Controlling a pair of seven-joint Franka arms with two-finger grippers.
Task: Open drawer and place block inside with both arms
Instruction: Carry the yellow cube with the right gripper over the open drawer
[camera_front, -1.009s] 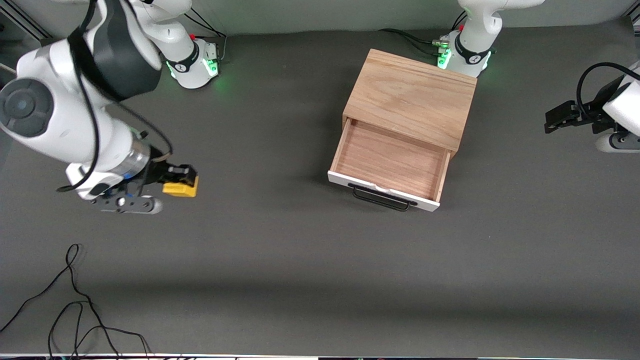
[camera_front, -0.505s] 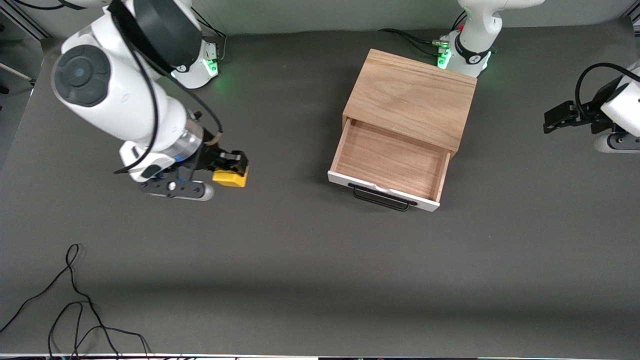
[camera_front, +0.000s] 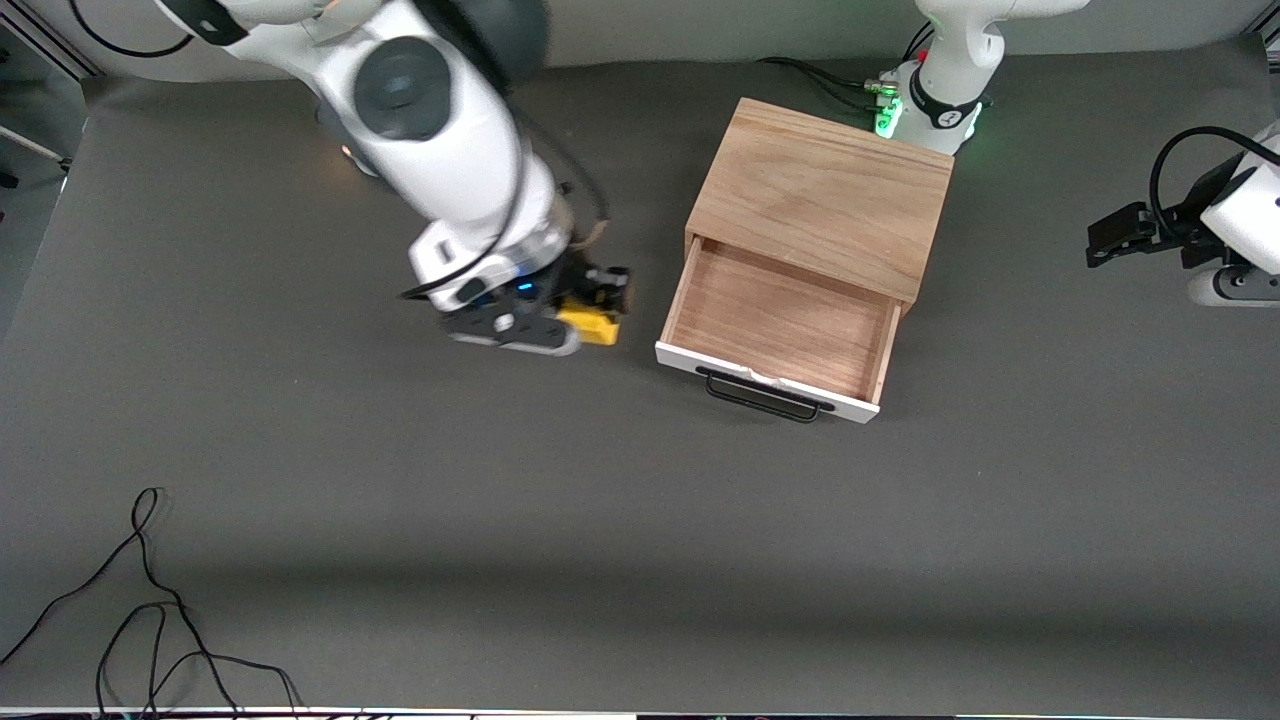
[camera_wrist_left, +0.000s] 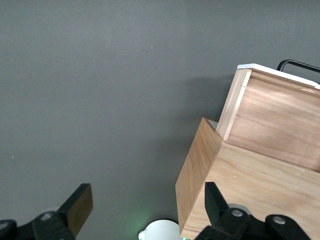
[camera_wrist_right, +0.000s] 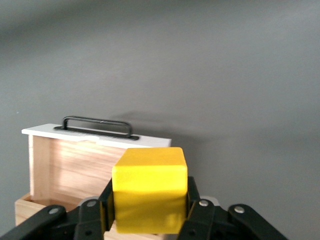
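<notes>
The block (camera_front: 592, 324) is pinched between the pressed fingers of the right gripper (camera_front: 600, 300), held over the table (camera_front: 400, 520) just at nine o'clock of the open drawer (camera_front: 770, 325). The left gripper (camera_front: 1115, 235) is spread and waits at three o'clock of the box (camera_front: 825, 195).

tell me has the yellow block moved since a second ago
Yes. Held in the shut right gripper, the yellow block has travelled across the table toward the open drawer, now just beside it.
</notes>
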